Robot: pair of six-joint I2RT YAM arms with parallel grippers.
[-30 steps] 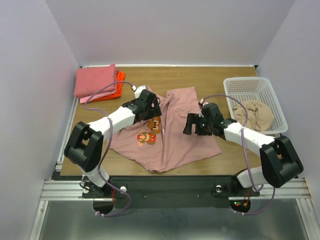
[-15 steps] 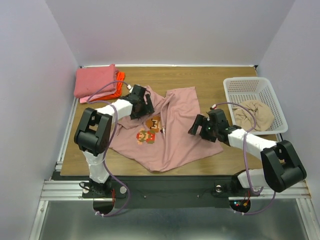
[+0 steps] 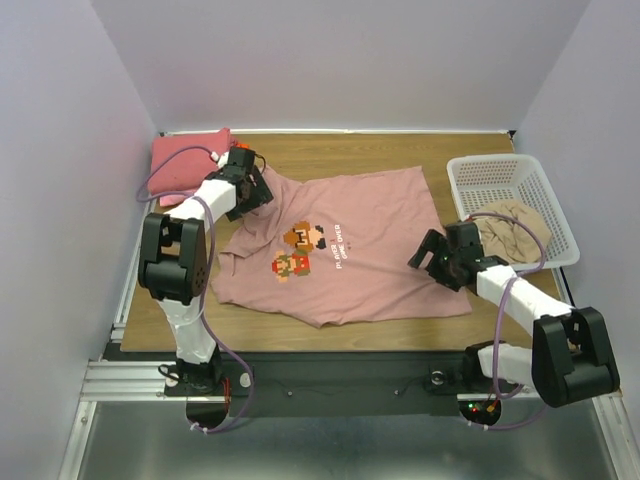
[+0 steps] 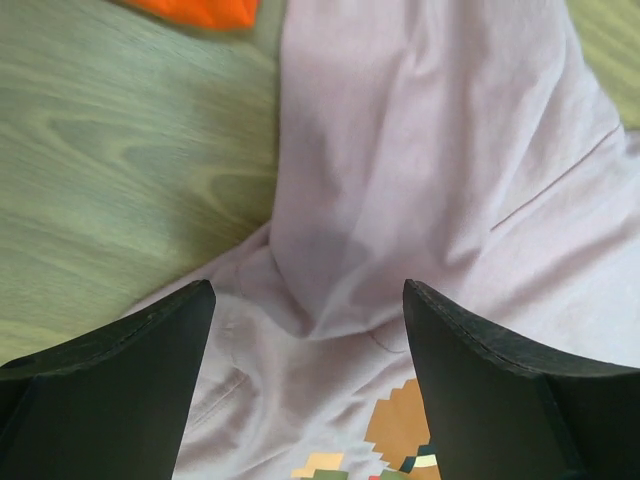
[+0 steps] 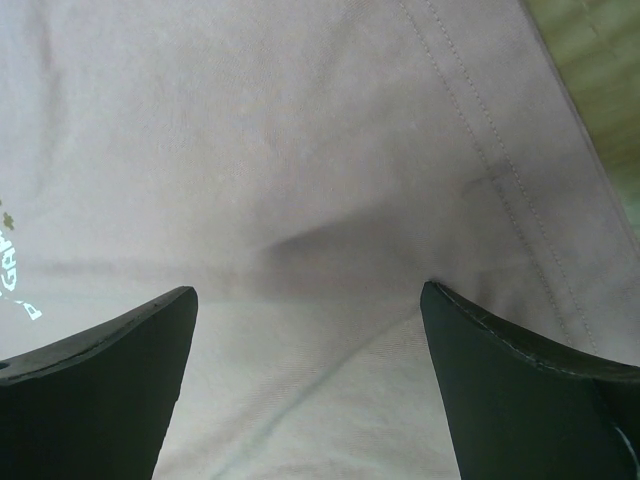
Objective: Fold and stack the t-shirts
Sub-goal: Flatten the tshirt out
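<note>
Wood-grain tabletop (image 3: 340,150), pale walls around. Left gripper (image 4: 305,300): fingers wide apart, nothing held, over a raised fold of dusty-pink cloth t-shirt (image 3: 370,270) with pixel-art characters; shifted out toward 10 o'clock since a second ago. Right gripper (image 5: 310,300): fully spread, empty, above stitched hem at 3 o'clock, drawn back from centre. Shirt now spread flatter mid-table, white text uncovered. Beyond: folded coral-pink t-shirt (image 3: 185,158) at 10 o'clock; white plastic lattice basket (image 3: 500,172) at 2 o'clock, beige t-shirt (image 3: 512,232) inside.

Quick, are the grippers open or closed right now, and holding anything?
Left gripper: open, nothing gripped, over the pink t-shirt.
Right gripper: open, nothing gripped, over the same shirt.
</note>
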